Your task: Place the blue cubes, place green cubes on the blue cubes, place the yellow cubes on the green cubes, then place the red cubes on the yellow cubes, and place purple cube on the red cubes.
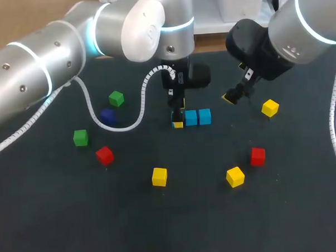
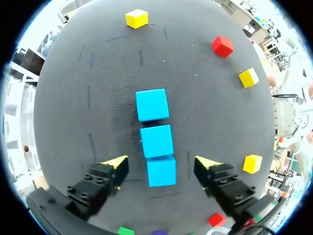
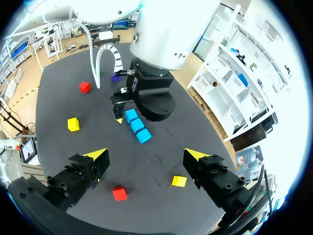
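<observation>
Tabletop (image 1: 60,220): dark, matte.

Left arm (image 1: 69,35) comes in across to the middle. Right arm (image 1: 297,20) comes in at the far right.

Left jaws: spread, straddling the end cube of the blue row. The left wrist view shows a gap on each side, so they are pinching nothing. Right jaws: spread and empty, above the tabletop near the row's other end.

Blue cubes (image 2: 156,141): three, close-set in a slightly crooked line at mid-tabletop.

Yellow cubes (image 1: 159,176): three, loose, in front of and to the right of the row.

Green cubes (image 1: 116,98): two, well off to the left. The purple cube (image 1: 107,116) lies between them, beside the left arm's coiled cable (image 1: 89,104).

Red cubes (image 1: 104,155): two, one on each side, well apart.

Handling, my estimate: the cubes look small, rigid and light, with flat smooth faces. Take one across two opposite faces, centred, with the jaws squared to it. A corner grip would likely twist it. The green cubes sit at odd angles, so the wrist will need turning first. Set each down gently, because the blue cubes would slide if nudged.
</observation>
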`<state>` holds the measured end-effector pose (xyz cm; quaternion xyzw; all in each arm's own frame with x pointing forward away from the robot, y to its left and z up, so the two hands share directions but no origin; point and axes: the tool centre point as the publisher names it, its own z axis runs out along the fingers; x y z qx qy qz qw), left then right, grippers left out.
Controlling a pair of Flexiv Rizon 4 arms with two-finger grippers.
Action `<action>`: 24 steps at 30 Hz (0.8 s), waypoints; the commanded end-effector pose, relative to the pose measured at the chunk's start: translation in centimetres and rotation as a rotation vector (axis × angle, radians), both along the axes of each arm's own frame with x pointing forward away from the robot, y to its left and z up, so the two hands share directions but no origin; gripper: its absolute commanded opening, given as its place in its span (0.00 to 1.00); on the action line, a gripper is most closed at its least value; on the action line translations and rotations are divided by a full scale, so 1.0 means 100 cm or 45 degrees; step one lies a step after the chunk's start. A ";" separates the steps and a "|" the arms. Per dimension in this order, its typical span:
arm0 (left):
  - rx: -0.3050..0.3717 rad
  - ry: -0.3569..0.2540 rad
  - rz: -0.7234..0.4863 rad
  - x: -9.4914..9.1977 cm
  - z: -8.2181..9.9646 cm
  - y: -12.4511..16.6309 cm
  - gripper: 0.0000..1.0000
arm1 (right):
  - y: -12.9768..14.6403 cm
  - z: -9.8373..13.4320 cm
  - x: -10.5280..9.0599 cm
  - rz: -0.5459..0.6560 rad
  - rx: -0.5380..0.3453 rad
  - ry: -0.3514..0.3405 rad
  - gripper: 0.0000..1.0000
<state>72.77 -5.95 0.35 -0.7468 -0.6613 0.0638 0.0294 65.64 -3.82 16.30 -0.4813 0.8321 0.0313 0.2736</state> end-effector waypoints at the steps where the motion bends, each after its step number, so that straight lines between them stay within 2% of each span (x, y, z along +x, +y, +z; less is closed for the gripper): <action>1: 0.003 0.002 0.006 0.002 0.003 0.002 1.00 | 0.000 -0.001 -0.001 -0.004 0.000 -0.005 1.00; 8: -0.011 -0.006 0.022 0.002 0.010 0.008 1.00 | 0.000 -0.001 -0.001 -0.004 0.000 -0.005 1.00; 24: -0.125 -0.050 0.133 0.006 0.037 0.031 1.00 | 0.000 -0.001 -0.001 -0.004 0.000 -0.005 1.00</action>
